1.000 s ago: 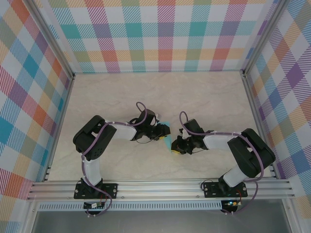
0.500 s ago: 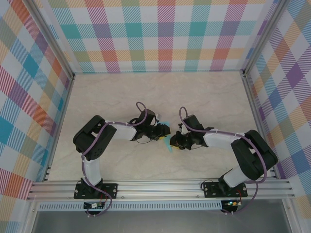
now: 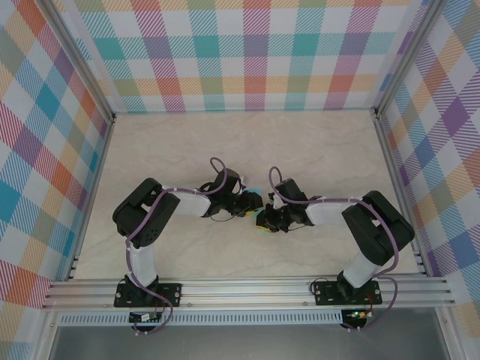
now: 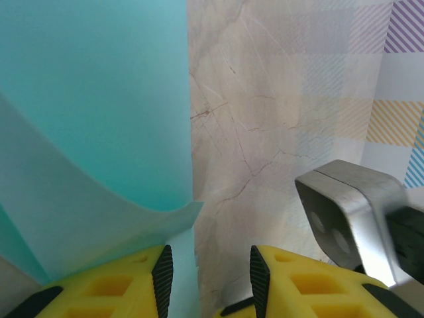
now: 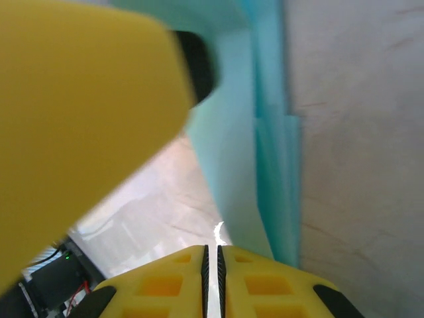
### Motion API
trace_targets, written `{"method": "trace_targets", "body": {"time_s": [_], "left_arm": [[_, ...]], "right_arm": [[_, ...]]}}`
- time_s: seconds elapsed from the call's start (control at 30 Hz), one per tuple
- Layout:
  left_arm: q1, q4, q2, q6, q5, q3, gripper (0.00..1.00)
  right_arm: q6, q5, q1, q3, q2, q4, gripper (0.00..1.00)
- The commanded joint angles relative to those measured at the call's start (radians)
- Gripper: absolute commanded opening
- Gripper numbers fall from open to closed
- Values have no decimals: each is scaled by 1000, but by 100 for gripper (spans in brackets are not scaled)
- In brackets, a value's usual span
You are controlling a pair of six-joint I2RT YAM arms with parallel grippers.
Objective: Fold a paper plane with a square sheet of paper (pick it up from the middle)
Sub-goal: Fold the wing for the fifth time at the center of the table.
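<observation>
Counted one square sheet of paper (image 4: 93,99), layered, on the marbled table (image 4: 278,119) between two grippers. Found left gripper (image 4: 207,255) partly open astride the sheet's edge, flap curling over one finger. Found right gripper (image 5: 212,250) closed to a slit at the paper; hold unclear.

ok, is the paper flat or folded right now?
Partly folded: the square sheet of paper has a flap curling up off its flat part, with layered edges.

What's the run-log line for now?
left pincer: open, at edge of thin light-turquoise paper sheet | right pincer: shut | flap: curled up
</observation>
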Motion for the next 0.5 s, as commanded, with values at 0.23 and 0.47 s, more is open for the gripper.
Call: {"method": "trace_targets", "body": {"time_s": [0.23,0.47], "left_arm": [[4,-119,39,39,-20,-1,39],[4,-121,41,35,-31,-5,38]], "right_arm": [[27,-24,0,-98,-20,21,13],[69,-13,-3,-51,-69,70,15]]}}
